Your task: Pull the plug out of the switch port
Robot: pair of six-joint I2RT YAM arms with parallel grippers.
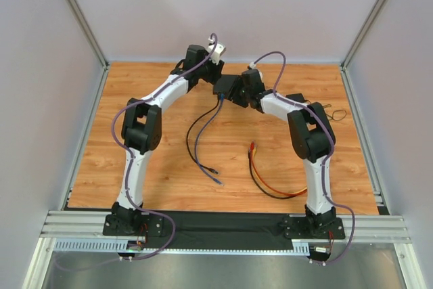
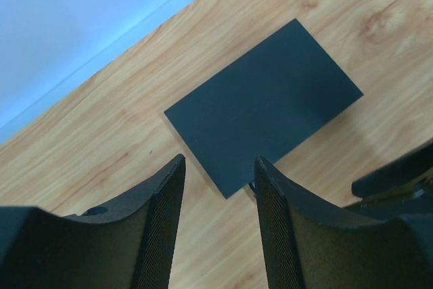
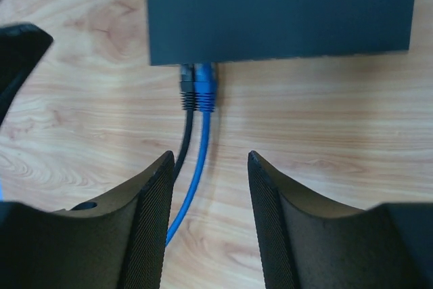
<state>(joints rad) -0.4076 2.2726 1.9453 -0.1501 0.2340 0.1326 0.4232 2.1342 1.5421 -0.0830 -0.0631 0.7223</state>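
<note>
Textured black fingers (image 3: 145,221) of the right claw (image 3: 210,159) are seen closest, held apart with nothing gripped. A blue cable (image 3: 196,174) and a black cable (image 3: 185,133) are seen through the gap between them. The wooden tabletop (image 1: 155,187) is spread beneath everything. Over it, the left arm (image 1: 142,126) and the right arm (image 1: 311,133) are bent inward so that they meet above the far middle. The switch (image 3: 281,11) is laid flat at that spot, between the two claws. The left claw (image 2: 220,164) is likewise held apart and empty, poised over one corner of the switch; whether it touches cannot be told. Both cables are trailed from the switch toward the near side, their free ends lying loose on the wood. An orange cable (image 1: 260,177) is curled well apart, to the right. A blue plug (image 3: 206,89) and a black plug (image 3: 187,93) are seated side by side, touching, at one end of the switch's socket edge.
</note>
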